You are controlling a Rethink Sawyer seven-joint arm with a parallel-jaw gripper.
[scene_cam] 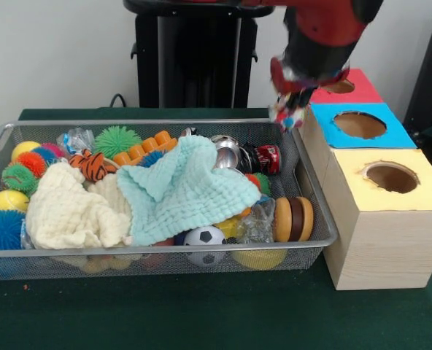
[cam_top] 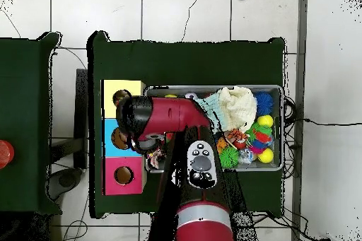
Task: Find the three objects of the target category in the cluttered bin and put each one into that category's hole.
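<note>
A green-covered bench [scene_cam: 201, 313] against a pale wall carries a wire bin [scene_cam: 314, 219] heaped with toys, a mint cloth [scene_cam: 183, 189] and a cream cloth [scene_cam: 70, 211] on top. Beside it stand three boxes with round holes, yellow [scene_cam: 391, 179], blue [scene_cam: 358, 125] and red [scene_cam: 340, 86]. The red arm's claw [scene_cam: 287, 115] hangs at the bin's edge beside the blue box, closed on a small multicoloured toy [scene_cam: 290, 118].
</note>
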